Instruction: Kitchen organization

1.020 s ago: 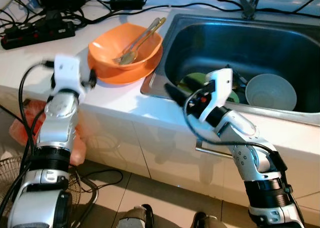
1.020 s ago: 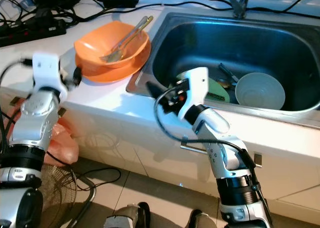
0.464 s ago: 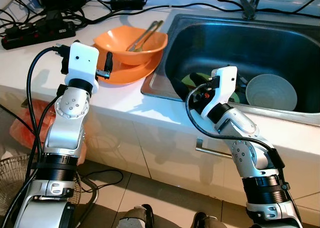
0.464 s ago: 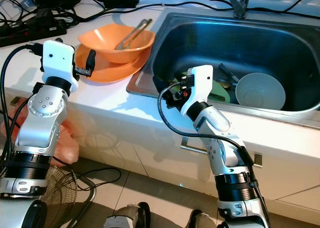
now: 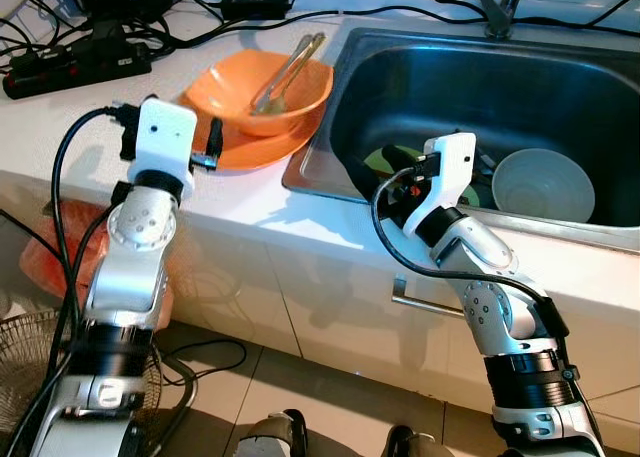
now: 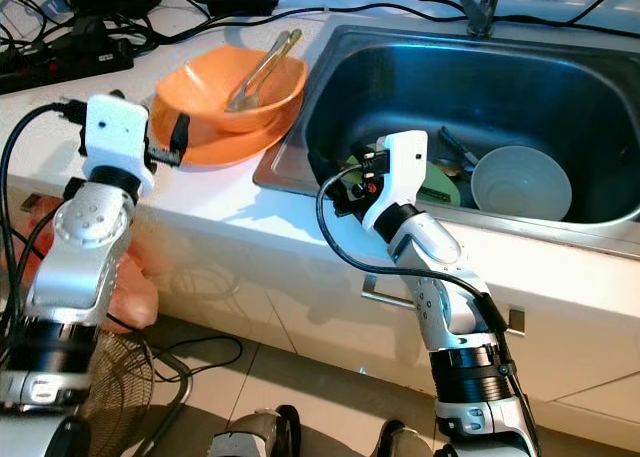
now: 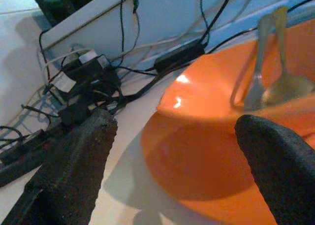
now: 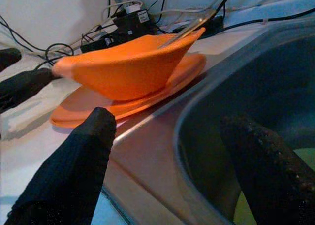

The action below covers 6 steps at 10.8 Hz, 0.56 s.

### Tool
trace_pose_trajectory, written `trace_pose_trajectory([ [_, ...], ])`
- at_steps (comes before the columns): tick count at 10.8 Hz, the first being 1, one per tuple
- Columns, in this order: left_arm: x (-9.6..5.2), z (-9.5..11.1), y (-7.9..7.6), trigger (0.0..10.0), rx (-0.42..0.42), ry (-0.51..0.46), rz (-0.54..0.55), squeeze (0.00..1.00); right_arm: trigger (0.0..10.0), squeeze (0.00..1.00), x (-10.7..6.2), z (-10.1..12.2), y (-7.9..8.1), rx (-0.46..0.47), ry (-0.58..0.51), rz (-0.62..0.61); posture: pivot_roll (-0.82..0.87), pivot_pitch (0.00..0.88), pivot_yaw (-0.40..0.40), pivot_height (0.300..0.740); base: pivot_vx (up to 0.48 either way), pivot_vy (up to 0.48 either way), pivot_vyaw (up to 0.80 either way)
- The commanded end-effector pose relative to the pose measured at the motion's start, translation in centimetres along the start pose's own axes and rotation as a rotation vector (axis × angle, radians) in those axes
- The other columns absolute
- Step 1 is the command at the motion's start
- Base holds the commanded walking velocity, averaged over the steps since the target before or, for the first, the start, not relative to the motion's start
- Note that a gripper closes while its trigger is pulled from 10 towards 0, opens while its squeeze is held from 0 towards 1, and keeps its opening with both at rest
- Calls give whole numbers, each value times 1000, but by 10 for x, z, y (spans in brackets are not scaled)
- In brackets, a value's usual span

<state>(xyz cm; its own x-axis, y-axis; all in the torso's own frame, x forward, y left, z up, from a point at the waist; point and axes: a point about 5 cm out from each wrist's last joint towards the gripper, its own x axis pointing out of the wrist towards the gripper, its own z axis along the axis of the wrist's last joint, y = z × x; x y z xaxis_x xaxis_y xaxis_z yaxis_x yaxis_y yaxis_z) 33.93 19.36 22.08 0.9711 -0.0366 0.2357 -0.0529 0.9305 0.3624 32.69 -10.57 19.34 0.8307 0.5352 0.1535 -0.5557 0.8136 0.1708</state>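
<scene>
Centrally, an orange bowl [image 5: 268,92] sat tilted on an orange plate [image 5: 252,147] on the white countertop [image 5: 60,117], just beside the left rim of the steel sink [image 5: 480,87]. Two metal utensils [image 5: 283,72], one silver and one gold-toned, leaned inside the bowl with handles projecting over its far rim. Left gripper [image 5: 207,147]: positioned at the near-left edge of the plate, fingers spread wide on either side of the bowl's rim in the left wrist view, nothing held; whether a fingertip touched the plate could not be told. Right gripper [image 6: 335,177]: placed over the sink's near-left corner, fingers parted wide, holding nothing, pointing toward the bowl and plate. Sink contents: a pale grey-blue bowl [image 5: 542,185] upright at the right, a green plate [image 5: 392,162] partly hidden behind the right wrist, dark utensils [image 6: 455,149] between them. Behind the bowl: a black power strip [image 5: 75,65] and tangled black cables [image 5: 180,17] along the counter's back. Below: white cabinet fronts [image 5: 300,287], tiled floor [image 5: 330,407], an orange-pink bag [image 5: 50,242] at lower left.
</scene>
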Motion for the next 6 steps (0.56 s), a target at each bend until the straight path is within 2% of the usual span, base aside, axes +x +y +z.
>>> trace_pose_trajectory([
  [1, -6, -2, -4, 10000, -13, 16, -30, 0, 10000, 0, 2, 2, 0, -2, -8, 3, 118, 132, 108, 740, 0, 0, 0],
  [3, -18, 2, -14, 10000, -40, 6, -63, 0, 10000, 0, 2, 2, -1, -1, -9, -1, 123, 133, 108, 740, 0, 0, 0],
  [5, -20, 18, -17, 10000, -57, -39, -98, 0, 10000, 0, 2, 2, -1, 0, -10, 2, 124, 137, 109, 740, 0, 0, 0],
  [6, -16, 30, -16, 10000, -58, -63, -103, 0, 10000, 0, 2, 3, -1, 1, -13, 1, 124, 137, 110, 740, 0, 0, 0],
])
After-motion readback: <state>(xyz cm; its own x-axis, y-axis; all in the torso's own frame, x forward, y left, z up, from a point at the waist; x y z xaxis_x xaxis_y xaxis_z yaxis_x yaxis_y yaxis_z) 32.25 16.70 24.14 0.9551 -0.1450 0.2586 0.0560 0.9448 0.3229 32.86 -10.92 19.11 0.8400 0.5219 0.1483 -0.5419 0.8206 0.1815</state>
